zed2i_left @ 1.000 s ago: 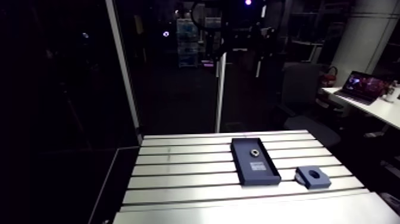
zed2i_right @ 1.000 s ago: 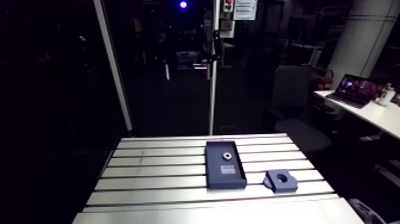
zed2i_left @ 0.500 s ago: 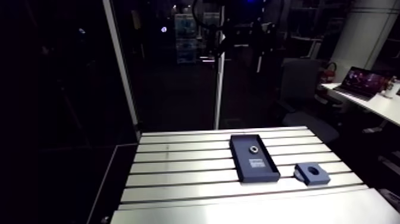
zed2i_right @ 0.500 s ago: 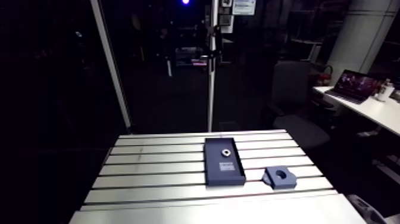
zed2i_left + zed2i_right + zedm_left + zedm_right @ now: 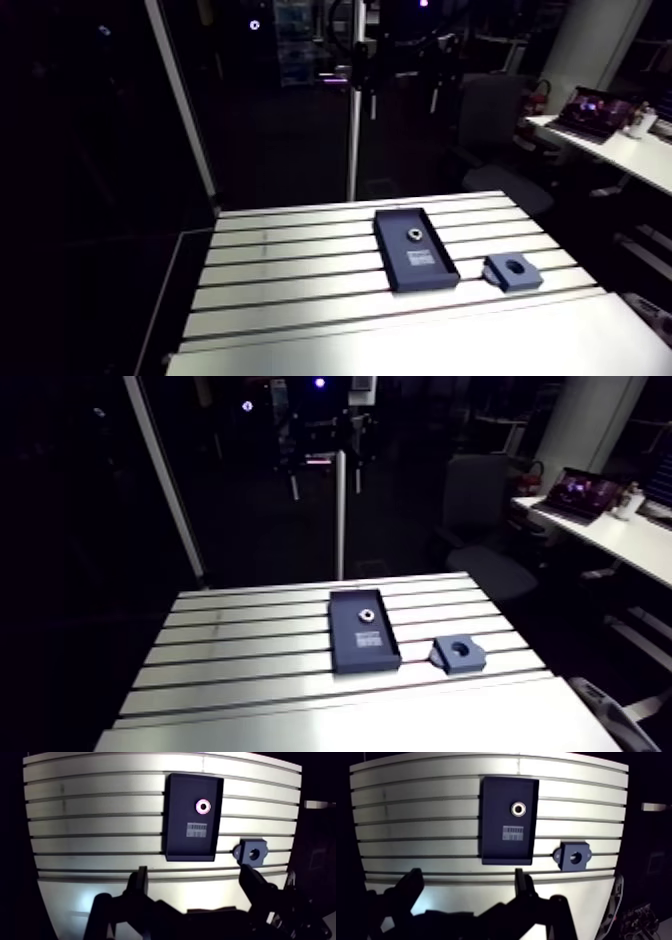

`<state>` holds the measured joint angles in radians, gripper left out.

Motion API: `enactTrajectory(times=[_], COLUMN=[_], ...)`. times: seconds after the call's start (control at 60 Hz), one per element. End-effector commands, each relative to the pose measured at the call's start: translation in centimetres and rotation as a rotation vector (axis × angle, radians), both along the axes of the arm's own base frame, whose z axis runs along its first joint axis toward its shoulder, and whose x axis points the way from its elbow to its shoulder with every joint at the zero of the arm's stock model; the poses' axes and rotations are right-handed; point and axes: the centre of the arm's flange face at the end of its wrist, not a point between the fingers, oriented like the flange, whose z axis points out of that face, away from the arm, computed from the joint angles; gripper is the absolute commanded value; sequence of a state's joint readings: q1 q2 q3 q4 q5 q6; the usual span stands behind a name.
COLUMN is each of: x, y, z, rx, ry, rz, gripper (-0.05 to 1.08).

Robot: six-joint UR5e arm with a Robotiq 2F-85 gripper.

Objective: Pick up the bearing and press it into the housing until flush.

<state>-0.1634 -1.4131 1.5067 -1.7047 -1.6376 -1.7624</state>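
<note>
A small metal ring, the bearing, lies in a dark rectangular tray near its far end, above a barcode label. The dark housing block with a round bore sits on the table beside the tray's near corner. My gripper hangs high above the table's near edge, open and holding nothing, well short of both parts. In the arm view the bearing, tray and housing sit right of the table's middle.
The slotted aluminium table runs wide to the left of the tray, with a smooth strip along its near edge. A thin upright post stands behind the far edge. Dark drop-offs border the table's left and right sides.
The arm view has shifted and tilted slightly between frames, so the camera moved. The tray, bearing and housing lie where they were on the table.
</note>
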Motion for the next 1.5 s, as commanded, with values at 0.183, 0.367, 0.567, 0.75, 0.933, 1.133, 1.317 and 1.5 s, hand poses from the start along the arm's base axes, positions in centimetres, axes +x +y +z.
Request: enactTrajectory(times=[0.183, 0.367, 0.567, 0.75, 0.933, 1.133, 1.317, 1.5], x=[-3.2, -4.0, -5.0, -5.7, -6.0, -6.6, -6.3, -6.0], y=[3.7, 4.7, 4.6, 4.6, 4.9, 6.4, 7.2, 7.6], z=[-6.6, -8.8, -10.6, -11.9, -13.0, -15.4, -16.2, -17.3], rx=[-0.01, -0.014, -0.016, -0.018, -0.019, -0.024, -0.022, -0.023], ry=[-0.027, -0.037, -0.033, -0.033, -0.032, -0.049, -0.051, -0.063], rz=[-0.015, -0.028, -0.018, -0.027, -0.031, -0.065, -0.078, -0.084], gripper=[0.01, 0.01, 0.01, 0.01, 0.01, 0.24, 0.29, 0.3])
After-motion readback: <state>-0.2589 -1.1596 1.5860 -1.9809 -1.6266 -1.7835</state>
